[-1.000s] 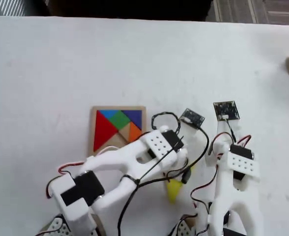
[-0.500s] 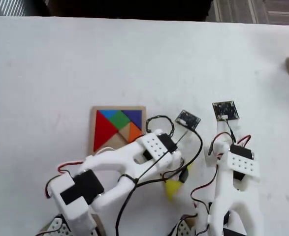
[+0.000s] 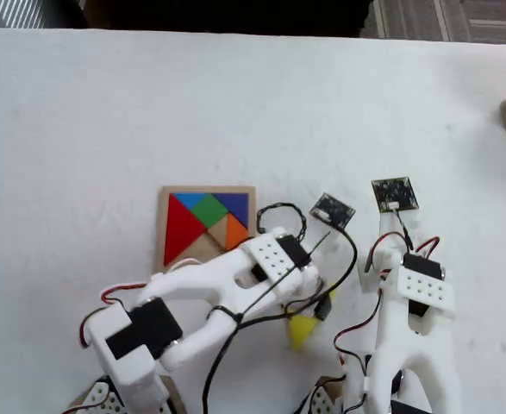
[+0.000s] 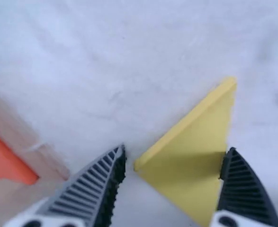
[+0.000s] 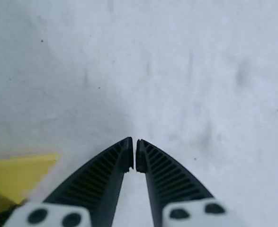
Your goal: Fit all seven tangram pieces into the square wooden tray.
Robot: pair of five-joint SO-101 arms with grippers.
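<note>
Tray (image 3: 163, 226) lay on your worktop (image 3: 149, 112), holding red, green, blue and orange pieces (image 3: 184, 231). You had the yellow triangle (image 4: 195, 158) flat on the worktop, beside the tray and apart from it. Your left tool (image 4: 176, 151) stood open, one finger on either side of the triangle. Your right tool (image 5: 134, 144) was closed, fingertips together, over the worktop.

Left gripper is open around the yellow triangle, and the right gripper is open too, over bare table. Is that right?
Not quite. The right gripper is shut, with its jaws closed together over the bare table, as the right wrist view shows. The rest holds: the left gripper is open around the yellow triangle.
</note>
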